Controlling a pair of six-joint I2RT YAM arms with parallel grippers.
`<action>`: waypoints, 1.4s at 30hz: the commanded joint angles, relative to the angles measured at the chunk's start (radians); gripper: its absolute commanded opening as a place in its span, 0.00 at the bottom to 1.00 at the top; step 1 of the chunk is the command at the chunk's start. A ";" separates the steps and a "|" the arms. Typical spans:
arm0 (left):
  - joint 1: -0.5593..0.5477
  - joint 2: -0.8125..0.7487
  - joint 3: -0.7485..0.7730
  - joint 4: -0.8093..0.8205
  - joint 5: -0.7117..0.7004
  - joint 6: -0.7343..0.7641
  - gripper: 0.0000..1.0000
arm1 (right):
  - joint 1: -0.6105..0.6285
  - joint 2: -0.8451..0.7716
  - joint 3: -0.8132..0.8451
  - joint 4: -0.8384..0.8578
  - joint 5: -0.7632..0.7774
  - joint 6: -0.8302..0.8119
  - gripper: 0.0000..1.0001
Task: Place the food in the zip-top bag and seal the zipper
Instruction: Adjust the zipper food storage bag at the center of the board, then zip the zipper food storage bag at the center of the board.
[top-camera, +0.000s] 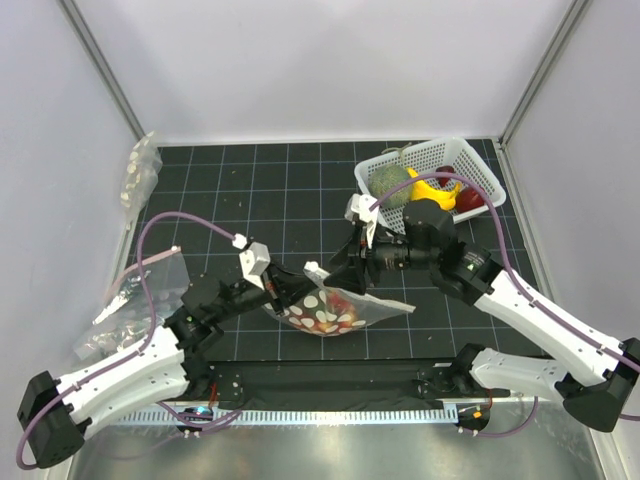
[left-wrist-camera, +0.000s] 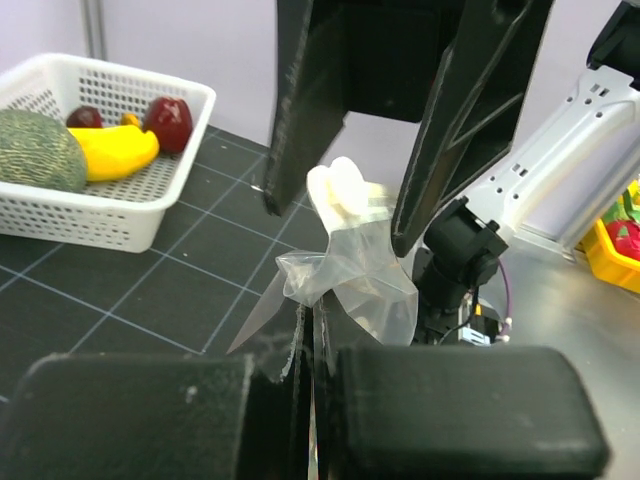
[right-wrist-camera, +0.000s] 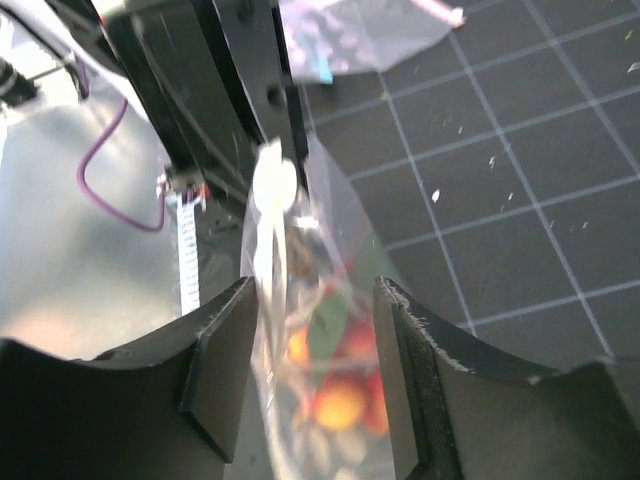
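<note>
Red food (top-camera: 338, 308) already inside zip-top bag (top-camera: 372, 308), hanging in the air between both hands. Left hand (left-wrist-camera: 305, 390) pinches bag corner. Right hand (right-wrist-camera: 315, 300) spread, straddling mouth edge. Likely sealing now: right should clamp squarely on that edge and slide away from left, keeping it taut.

**Left wrist view:** The left hand (left-wrist-camera: 310, 385) is pinching the lower film of the zip-top bag (left-wrist-camera: 355, 285) between its two black fingers (left-wrist-camera: 150, 420), which are pressing almost together along the bottom of the frame. The clear bag is standing crumpled just above them. Its top, showing a white dot, is sitting between the spread jaws of the right hand (left-wrist-camera: 340, 225), which is hanging in from above. At left, a white basket (left-wrist-camera: 120, 215) is resting on the dark gridded bench (left-wrist-camera: 150, 290), holding a yellow banana (left-wrist-camera: 110, 150), a round green vegetable (left-wrist-camera: 35, 150) and a dark red fruit (left-wrist-camera: 168, 120).
</note>
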 joint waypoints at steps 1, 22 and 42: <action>0.003 0.036 0.067 0.081 0.064 -0.028 0.01 | 0.003 -0.025 -0.019 0.190 0.028 0.063 0.59; 0.002 0.093 0.097 0.050 0.053 -0.042 0.00 | 0.014 -0.031 -0.034 0.237 0.012 0.103 0.25; 0.002 0.069 0.087 0.044 0.043 -0.019 0.00 | 0.014 -0.140 -0.060 0.205 0.085 0.123 0.40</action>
